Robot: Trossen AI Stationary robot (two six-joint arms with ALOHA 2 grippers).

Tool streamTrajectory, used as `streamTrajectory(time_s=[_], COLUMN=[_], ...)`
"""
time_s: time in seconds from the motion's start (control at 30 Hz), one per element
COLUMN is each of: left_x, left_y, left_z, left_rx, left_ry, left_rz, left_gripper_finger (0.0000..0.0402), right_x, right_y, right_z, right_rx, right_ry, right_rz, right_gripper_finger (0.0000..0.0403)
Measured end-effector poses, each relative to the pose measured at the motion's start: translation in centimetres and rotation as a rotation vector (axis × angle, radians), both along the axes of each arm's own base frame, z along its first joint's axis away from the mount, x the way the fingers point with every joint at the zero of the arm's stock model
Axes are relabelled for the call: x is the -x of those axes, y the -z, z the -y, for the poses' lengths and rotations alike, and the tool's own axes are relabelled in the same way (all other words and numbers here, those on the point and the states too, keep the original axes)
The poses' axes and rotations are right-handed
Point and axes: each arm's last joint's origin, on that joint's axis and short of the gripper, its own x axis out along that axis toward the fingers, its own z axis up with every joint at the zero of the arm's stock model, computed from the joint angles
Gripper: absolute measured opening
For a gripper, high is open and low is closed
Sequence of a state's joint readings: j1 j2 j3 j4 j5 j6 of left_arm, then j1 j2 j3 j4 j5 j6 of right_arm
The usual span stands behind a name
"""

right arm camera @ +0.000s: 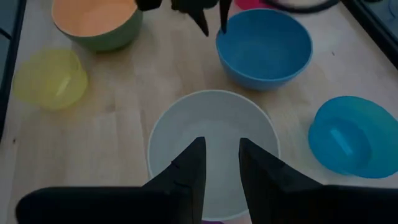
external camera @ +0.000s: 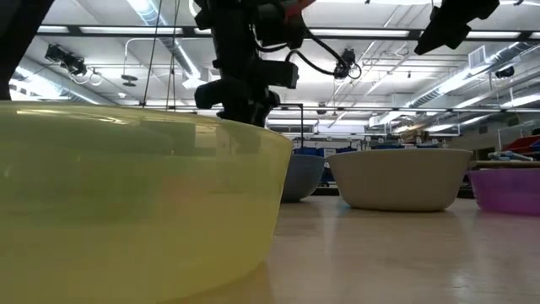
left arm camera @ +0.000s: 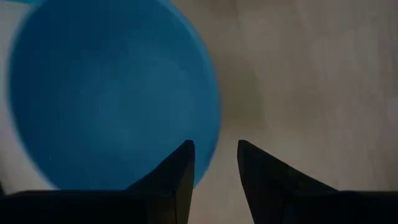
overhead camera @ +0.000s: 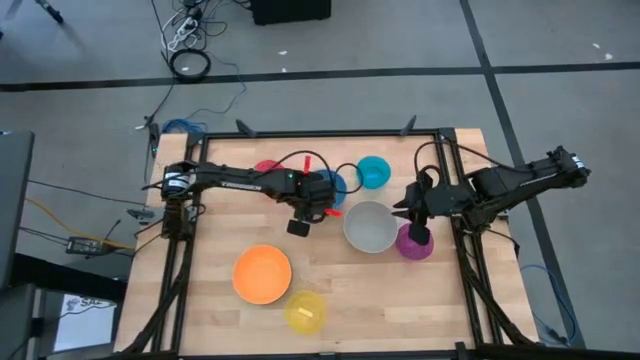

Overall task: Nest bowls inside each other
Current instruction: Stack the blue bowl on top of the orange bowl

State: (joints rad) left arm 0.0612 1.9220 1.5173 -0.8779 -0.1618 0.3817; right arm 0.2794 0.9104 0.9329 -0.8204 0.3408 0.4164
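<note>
Table (overhead camera: 350, 300): wooden top; bowls spread over it, two arms above it.
Left claw (left arm camera: 214, 165): over the middle of the table, at the blue bowl's rim; fingers (left arm camera: 180, 168) parted by a narrow gap with nothing between them, one over the rim, the other over bare wood.
Pink-red bowl (overhead camera: 266, 167): behind the left arm, mostly hidden by it.
Orange bowl (overhead camera: 262, 273): near the left claw, toward the table's front and left; it sits inside a green bowl (right arm camera: 118, 38) whose wall shows around it in the right wrist view.
Yellow bowl (overhead camera: 305, 311): just right of the orange one, farther toward the front, alone.
Blue bowl (right arm camera: 264, 46): under the left claw, upright, empty.
Grey bowl (overhead camera: 371, 227): between the two claws, upright, empty.
Cyan bowl (overhead camera: 373, 171): behind the grey bowl, apart from it.
Right claw (right arm camera: 222, 162): over the grey bowl's right rim; fingers (right arm camera: 189, 168) slightly apart, gripping nothing.
Purple bowl (overhead camera: 414, 243): just beside the grey bowl, under the right claw.
</note>
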Motion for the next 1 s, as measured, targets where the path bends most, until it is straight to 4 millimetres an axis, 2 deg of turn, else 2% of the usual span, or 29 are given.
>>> streamTrajectory(time_s=[0.33, 0.4, 0.47, 0.5, 0.57, 0.73, 0.87, 1.0], left_x=[-1.4, -1.5, -1.6, -1.6, -1.8, -2.3, -1.0, 1.1], left_y=[3.1, 3.2, 3.0, 2.7, 2.0, -2.7, -6.6, -7.0], left_z=[-1.1, -1.2, -1.3, -1.3, -1.4, 0.5, 3.5, 8.4], left_rx=[0.002, 0.002, 0.001, 0.002, -0.01, -0.073, 0.001, 0.029], left_ry=[-0.043, -0.044, -0.043, -0.044, -0.056, -0.072, -0.098, -0.109], left_rz=[-0.019, -0.009, -0.005, -0.008, -0.001, -0.008, -0.087, -0.238], left_gripper_finger=[0.0123, 0.0098, 0.0049, 0.0026, 0.0012, 0.0006, 0.0004, 0.0003], right_x=[-0.1, -0.1, -0.1, -0.1, -0.1, 0.0, 0.0, 0.0], right_y=[0.1, 0.1, 0.1, 0.1, 0.1, 0.1, 0.1, 0.3], right_z=[0.0, 0.0, 0.0, 0.0, 0.0, 0.0, 0.0, -0.2], right_rx=[0.002, 0.004, 0.005, 0.008, 0.017, 0.023, 0.02, 0.014], right_ry=[-0.004, -0.005, -0.007, -0.007, -0.007, -0.006, 0.0, -0.003], right_rz=[-0.005, -0.005, -0.006, -0.006, -0.006, -0.014, -0.014, -0.014], right_gripper_finger=[0.0084, 0.0084, 0.0084, 0.0084, 0.0084, 0.0084, 0.0084, 0.0084])
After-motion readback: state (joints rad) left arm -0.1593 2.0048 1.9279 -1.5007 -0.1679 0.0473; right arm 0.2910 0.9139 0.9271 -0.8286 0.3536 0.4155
